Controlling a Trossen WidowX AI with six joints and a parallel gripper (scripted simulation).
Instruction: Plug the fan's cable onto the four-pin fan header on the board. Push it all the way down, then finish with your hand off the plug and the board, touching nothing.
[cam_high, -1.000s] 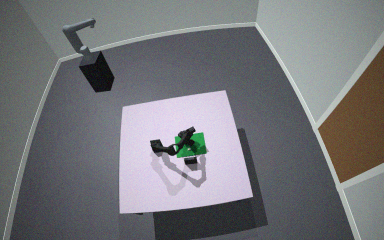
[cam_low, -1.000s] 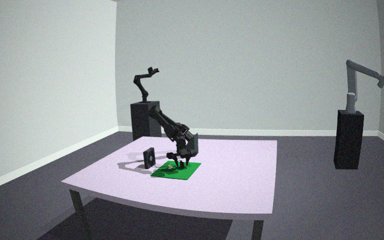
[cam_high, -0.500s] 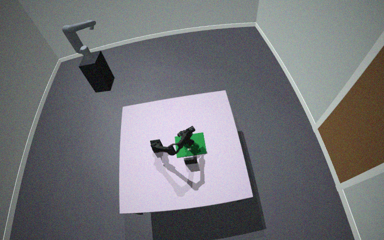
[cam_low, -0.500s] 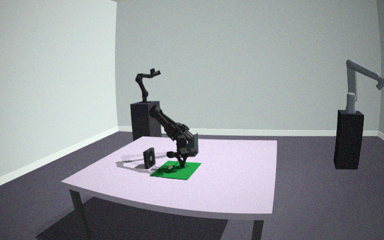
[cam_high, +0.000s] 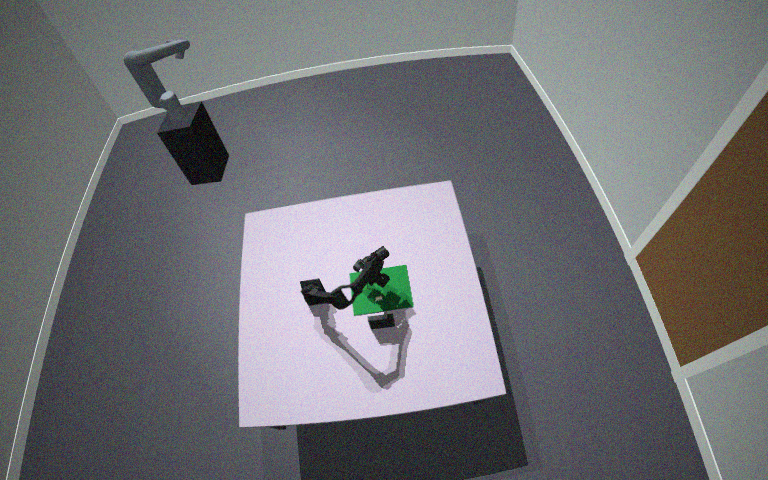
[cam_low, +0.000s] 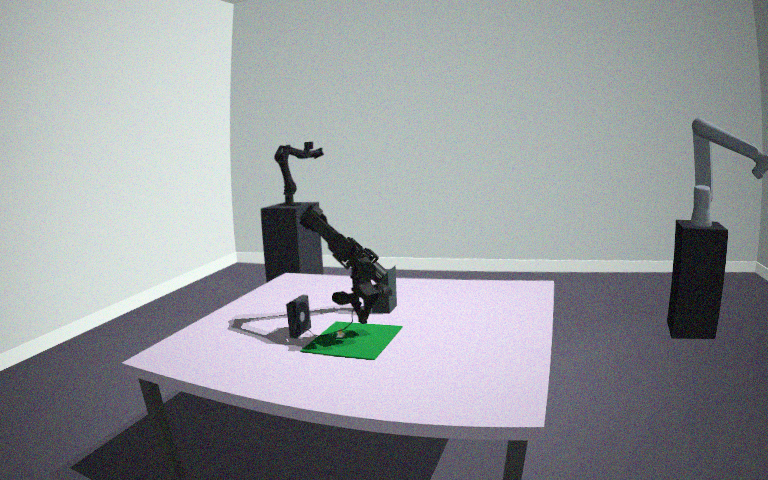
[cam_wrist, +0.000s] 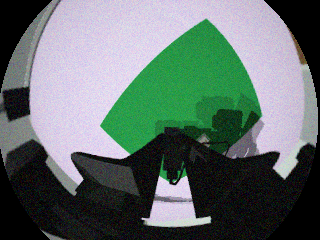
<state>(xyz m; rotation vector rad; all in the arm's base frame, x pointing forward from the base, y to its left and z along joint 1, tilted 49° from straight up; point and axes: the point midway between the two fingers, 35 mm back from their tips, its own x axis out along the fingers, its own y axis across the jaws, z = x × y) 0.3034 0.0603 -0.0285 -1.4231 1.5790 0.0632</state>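
The green board (cam_high: 398, 276) (cam_low: 376, 344) (cam_wrist: 190, 65) lies flat on the table. A small pale part (cam_high: 378, 297) (cam_low: 340, 334) (cam_wrist: 204, 138), seemingly the fan header, stands on it in shadow; its pins are too small to make out. My gripper (cam_high: 381, 279) (cam_low: 363, 318) (cam_wrist: 172, 136) is shut on the black plug (cam_wrist: 173, 155), above the board and to one side of the pale part. The thin black cable (cam_low: 351, 322) (cam_wrist: 175, 183) hangs in a loop from the plug. The plug's lower end is hard to see. The black fan (cam_high: 381, 321) (cam_low: 299, 316) stands upright beside the board.
The table (cam_high: 294, 384) (cam_low: 475, 362) carries the board, fan and my arm's base. A grey arm (cam_high: 144, 79) (cam_low: 702, 164) stands on a black pedestal (cam_high: 195, 150) (cam_low: 699, 283) away from the table. Another black arm (cam_low: 286, 169) stands on a pedestal behind.
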